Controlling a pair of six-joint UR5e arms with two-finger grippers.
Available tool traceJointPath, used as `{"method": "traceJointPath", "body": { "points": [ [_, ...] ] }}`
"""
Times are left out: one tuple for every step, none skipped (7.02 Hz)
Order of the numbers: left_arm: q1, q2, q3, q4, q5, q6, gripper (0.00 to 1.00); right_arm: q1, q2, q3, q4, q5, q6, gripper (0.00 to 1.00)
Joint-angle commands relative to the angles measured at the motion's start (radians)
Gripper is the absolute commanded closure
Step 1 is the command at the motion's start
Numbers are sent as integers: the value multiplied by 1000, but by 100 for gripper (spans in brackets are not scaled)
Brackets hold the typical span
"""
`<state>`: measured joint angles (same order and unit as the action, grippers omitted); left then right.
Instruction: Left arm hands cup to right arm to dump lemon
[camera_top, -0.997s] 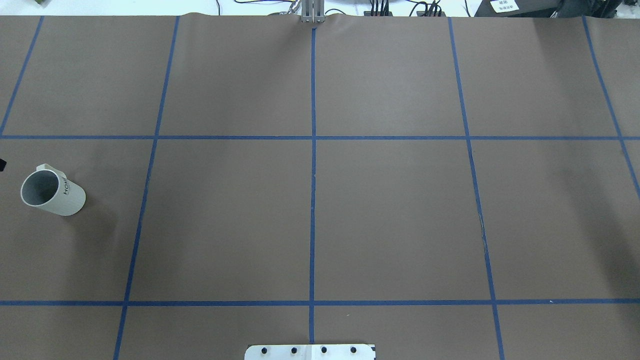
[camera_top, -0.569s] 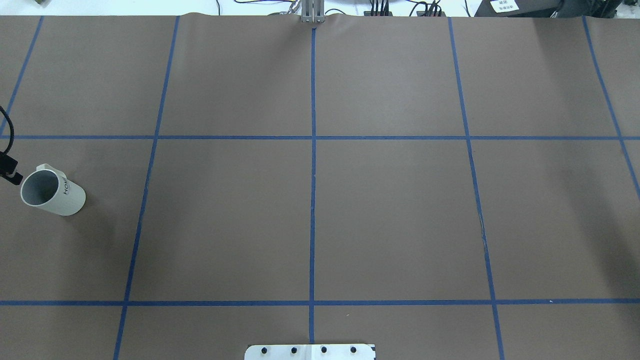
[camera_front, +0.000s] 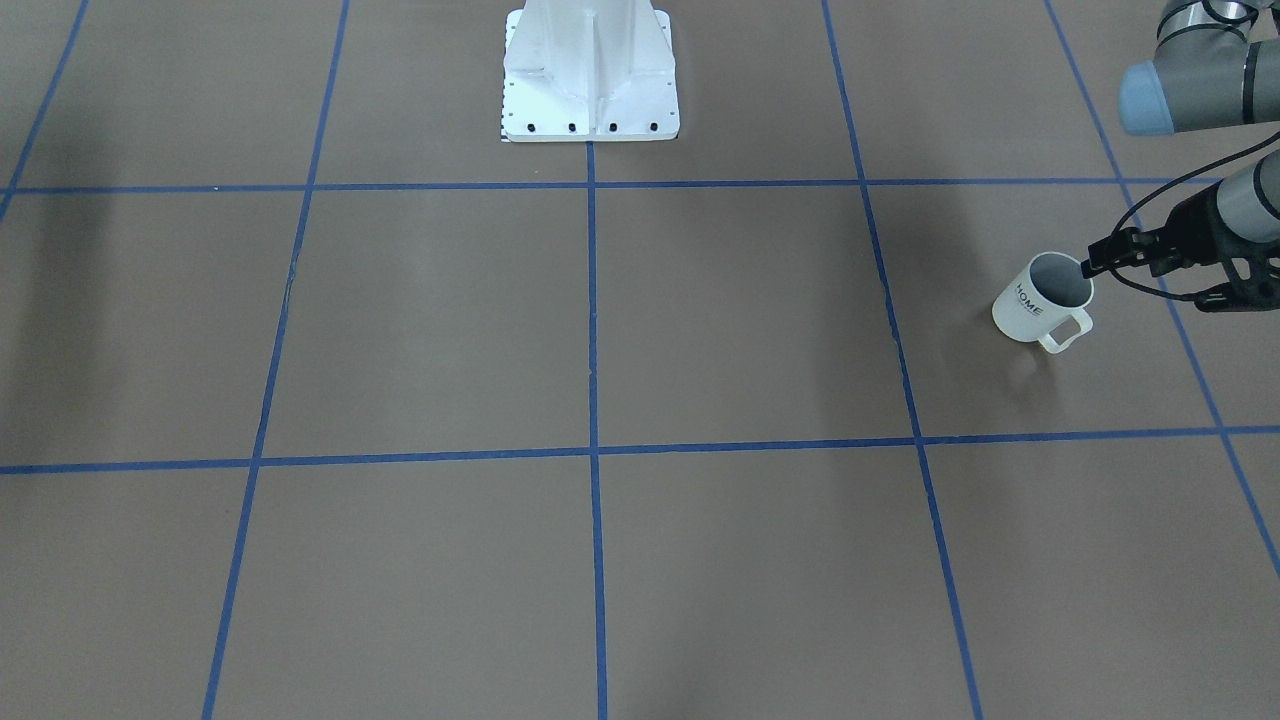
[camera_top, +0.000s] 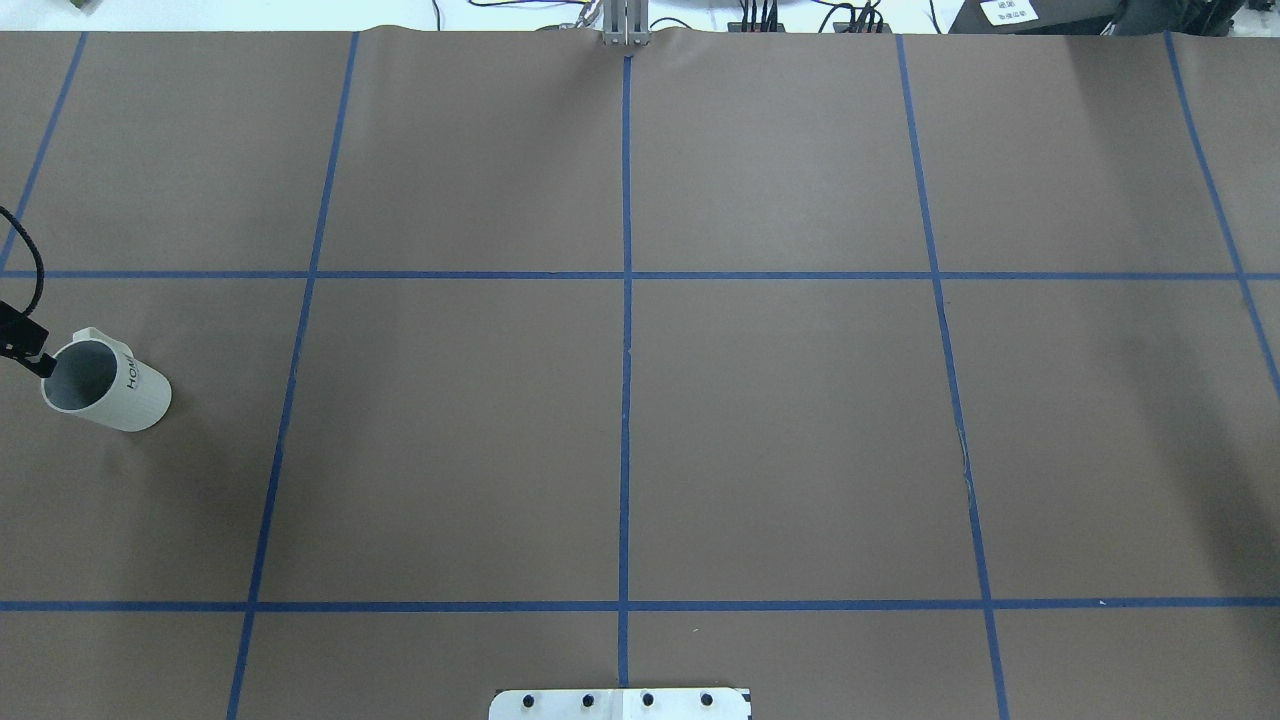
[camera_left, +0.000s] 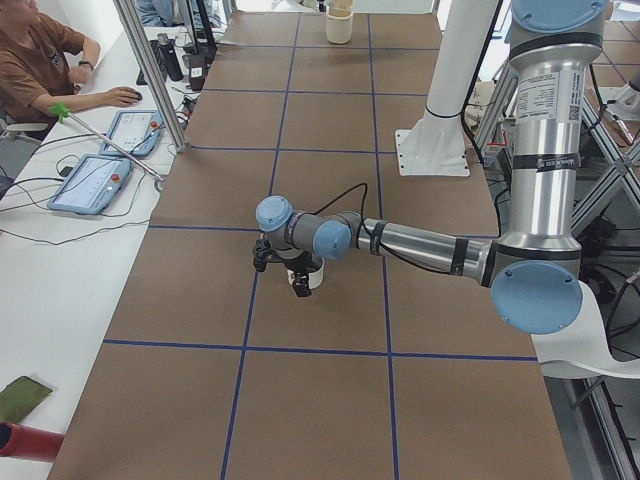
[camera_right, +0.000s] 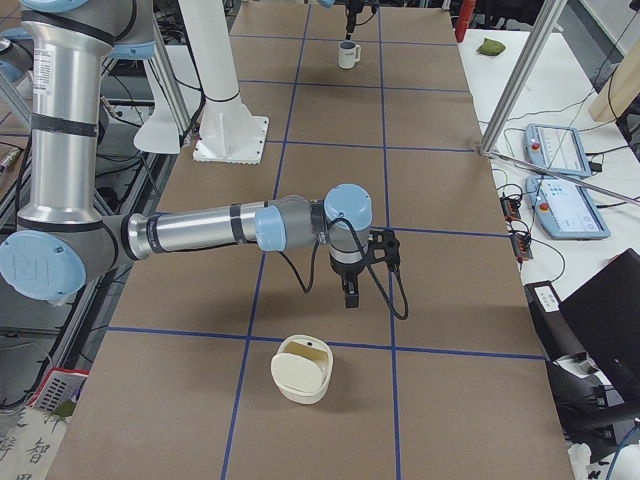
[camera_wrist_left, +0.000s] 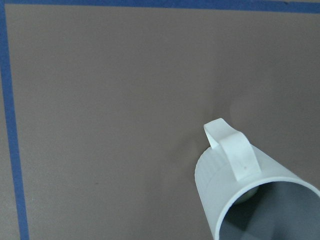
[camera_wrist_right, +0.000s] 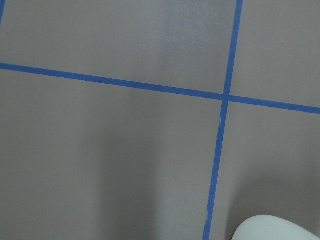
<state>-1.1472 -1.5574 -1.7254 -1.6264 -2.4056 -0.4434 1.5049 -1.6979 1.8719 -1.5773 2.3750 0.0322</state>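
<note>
- Cream-white "HOME" mug (camera_front: 1026, 306) stands upright on the brown blue-taped worktop (camera_front: 700, 320), far to the robot's left.
- Left end effector (camera_front: 1092, 266) at its rim; open, not holding it.
- Right end effector (camera_right: 349, 296): open and empty.

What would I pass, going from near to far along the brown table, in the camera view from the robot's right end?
First a cream-white rounded container → black two-finger gripper of the near right arm → white metal robot pedestal → cream-white mug with a loop handle at the far end.
</note>
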Motion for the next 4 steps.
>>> {"method": "traceJointPath", "body": {
  "points": [
    [32,-22,3,0,5,-27,1,0,-2,1,0,4,0,0],
    [49,-26,3,0,5,-28,1,0,-2,1,0,7,0,0],
    [49,-23,4,0,5,-24,9,0,-3,1,-1,7,0,0],
    [52,-23,13,0,5,-28,16,0,-3,0,-1,9,0,0]
  ]
}}
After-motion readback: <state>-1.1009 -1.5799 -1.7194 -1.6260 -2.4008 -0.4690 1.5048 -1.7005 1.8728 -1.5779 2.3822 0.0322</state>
